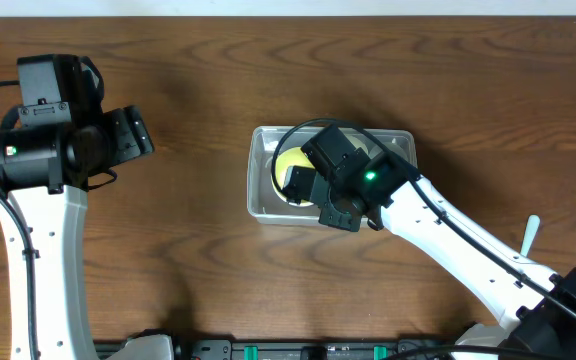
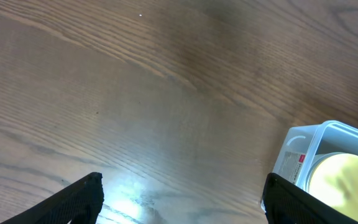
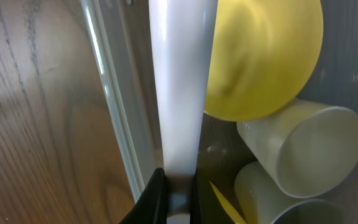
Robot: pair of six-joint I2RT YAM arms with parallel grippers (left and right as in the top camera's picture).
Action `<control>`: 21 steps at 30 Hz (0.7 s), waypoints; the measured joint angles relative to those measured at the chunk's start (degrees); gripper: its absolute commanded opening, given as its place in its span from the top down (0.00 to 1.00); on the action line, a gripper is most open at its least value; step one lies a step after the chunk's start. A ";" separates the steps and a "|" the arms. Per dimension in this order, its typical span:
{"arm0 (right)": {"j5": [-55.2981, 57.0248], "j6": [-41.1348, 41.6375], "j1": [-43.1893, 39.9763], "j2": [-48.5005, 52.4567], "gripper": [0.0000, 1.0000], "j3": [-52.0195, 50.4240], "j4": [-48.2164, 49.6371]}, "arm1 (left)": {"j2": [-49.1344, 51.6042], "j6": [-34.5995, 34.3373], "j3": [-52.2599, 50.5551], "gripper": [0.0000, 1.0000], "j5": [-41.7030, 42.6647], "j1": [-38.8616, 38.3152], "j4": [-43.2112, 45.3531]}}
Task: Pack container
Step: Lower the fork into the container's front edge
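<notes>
We see the clear plastic rectangular container (image 1: 264, 205) near the middle of the dark brown wooden counter (image 1: 198, 250), with its long sides running left to right. The right arm reaches across it from the lower right.

In the right wrist view, the right tool (image 3: 173, 186) is clamped shut on a thin white plastic piece (image 3: 176, 81). It shows along its length, as a long, narrow utensil such as a spoon. The piece is held above the transparent container, beside its wall (image 3: 114, 124) in the view. We judge it is held that way so it can slide into the narrow slot left beside the round yellow plastic bowl (image 3: 266, 56), which shows on the other side.

Two white plastic cups (image 3: 309, 149) lie on their sides below the bowl, their mouths turned toward the camera. This probably keeps them low and compact.

The left tool (image 2: 183, 183) hangs over bare counter, well to the left of the container. Its fingers are spread wide and hold nothing, so it is out of the working arm's way.

A small pale stick-like item (image 1: 531, 237) lies on the counter at the far right. It is too small to identify, and it may be waiting to be packed.

We think the packing is well along. The next step looks like lowering the white piece and letting go of it without nudging the bowl.
</notes>
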 measured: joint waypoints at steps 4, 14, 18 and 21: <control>-0.04 -1.29 0.00 0.44 0.99 0.00 0.00 | 0.00 0.00 0.00 0.18 0.00 0.00 0.00; -1.38 -2.34 0.00 2.67 0.99 -0.70 0.24 | 0.00 0.00 0.00 0.18 0.00 0.00 0.00; -1.75 -2.47 0.00 4.63 0.97 -0.76 0.42 | 0.00 0.00 0.00 0.18 0.00 0.00 0.00; -1.77 -2.49 0.00 6.29 0.85 -0.79 0.48 | 0.00 0.00 0.00 0.18 0.00 0.00 0.00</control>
